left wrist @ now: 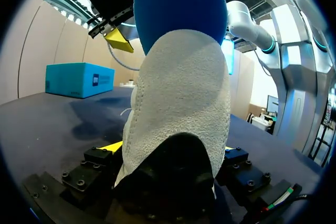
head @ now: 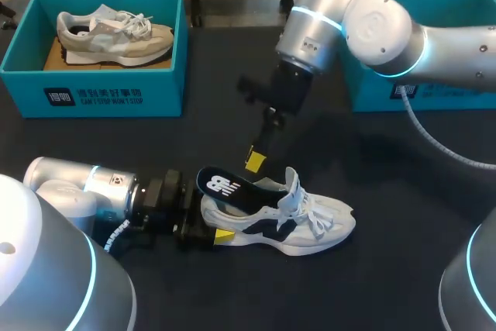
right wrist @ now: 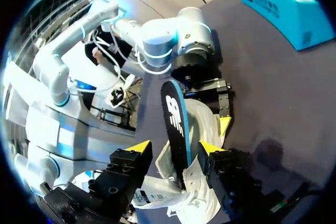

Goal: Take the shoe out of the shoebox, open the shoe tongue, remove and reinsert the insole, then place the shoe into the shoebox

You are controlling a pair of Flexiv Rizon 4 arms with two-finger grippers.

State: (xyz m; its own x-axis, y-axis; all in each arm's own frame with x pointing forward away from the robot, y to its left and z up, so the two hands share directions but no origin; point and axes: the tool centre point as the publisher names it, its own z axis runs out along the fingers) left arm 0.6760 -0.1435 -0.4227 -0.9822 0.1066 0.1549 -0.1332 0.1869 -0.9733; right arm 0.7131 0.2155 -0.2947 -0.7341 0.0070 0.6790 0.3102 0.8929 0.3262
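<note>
**Heel clamped, insole jutting out**

The shoe (head: 310, 226) lay on its sole near the table's (head: 387, 292) front edge, long axis along that edge, toe toward the right edge; white mesh upper, navy panels, white laces; the left gripper (head: 212, 222) pinched its nubby pale heel from both sides; a flat dark-blue insole (head: 225, 185) with a rounded end jutted up from the collar; the right gripper (head: 254, 160) hung just above it, fingers apart, holding nothing

Head looks down; wrists closely share shoe (head: 288, 221).
</note>
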